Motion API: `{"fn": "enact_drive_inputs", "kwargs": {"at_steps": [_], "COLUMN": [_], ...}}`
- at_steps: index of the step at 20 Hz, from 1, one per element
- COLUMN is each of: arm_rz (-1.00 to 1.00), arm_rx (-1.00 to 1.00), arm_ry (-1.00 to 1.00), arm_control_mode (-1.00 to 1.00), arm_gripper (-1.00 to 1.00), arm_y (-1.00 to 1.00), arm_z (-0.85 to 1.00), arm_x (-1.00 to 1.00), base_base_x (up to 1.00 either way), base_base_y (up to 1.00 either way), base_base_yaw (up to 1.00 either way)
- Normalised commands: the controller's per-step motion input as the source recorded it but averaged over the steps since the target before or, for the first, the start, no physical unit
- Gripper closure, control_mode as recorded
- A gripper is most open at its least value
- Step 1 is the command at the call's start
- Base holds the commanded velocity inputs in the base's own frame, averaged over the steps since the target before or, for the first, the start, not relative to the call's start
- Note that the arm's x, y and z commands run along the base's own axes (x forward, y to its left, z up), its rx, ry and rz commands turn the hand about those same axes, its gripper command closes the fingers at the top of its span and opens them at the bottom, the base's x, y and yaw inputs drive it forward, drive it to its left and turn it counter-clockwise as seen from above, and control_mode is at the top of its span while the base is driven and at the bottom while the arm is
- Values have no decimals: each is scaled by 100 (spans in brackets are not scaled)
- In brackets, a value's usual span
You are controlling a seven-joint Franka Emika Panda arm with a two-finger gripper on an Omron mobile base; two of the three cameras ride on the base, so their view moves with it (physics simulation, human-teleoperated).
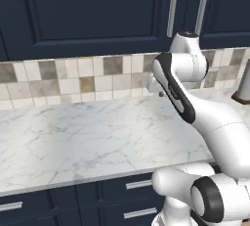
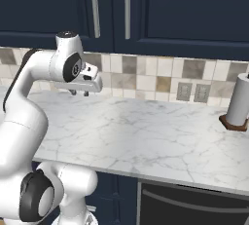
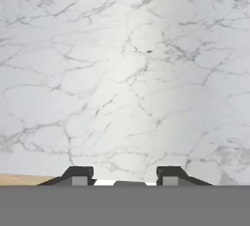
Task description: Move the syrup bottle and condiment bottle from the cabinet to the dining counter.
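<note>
The navy cabinet (image 1: 93, 10) hangs above the tiled wall with its doors shut; its long silver handles (image 2: 95, 5) sit side by side. The syrup bottle and the condiment bottle are hidden, and the dining counter is out of view. My gripper (image 2: 79, 93) points down over the marble worktop (image 1: 73, 137), a short way above it and below the cabinet handles. In the hand view the gripper (image 3: 124, 173) is open, with bare marble between the dark fingertips (image 3: 78, 173). In the left base view my own forearm covers most of the gripper (image 1: 161, 93).
A paper towel roll (image 2: 239, 104) stands on a brown holder at the worktop's right end, also seen at the right edge (image 1: 244, 88). Wall outlets (image 2: 192, 92) sit in the tiles. Navy drawers (image 1: 136, 185) and a dark appliance front (image 2: 194, 204) lie below the counter edge.
</note>
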Motion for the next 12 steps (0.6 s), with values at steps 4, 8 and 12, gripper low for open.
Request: {"fn": "enact_drive_inputs", "kwargs": {"at_steps": [4,8,12], "arm_rz": [3,6,0], "arm_rx": [0,3,8], "arm_ry": [0,-18,-34], "arm_control_mode": [-100,-100,-100], "arm_gripper": [-100,-100,-100], "arm_y": [-27,-47,-21], "arm_z": [5,78,100], "arm_x": [-12,-45,-19], "base_base_x": [0,0,0], "base_base_y": [0,0,0], "base_base_yaw": [0,0,0]}}
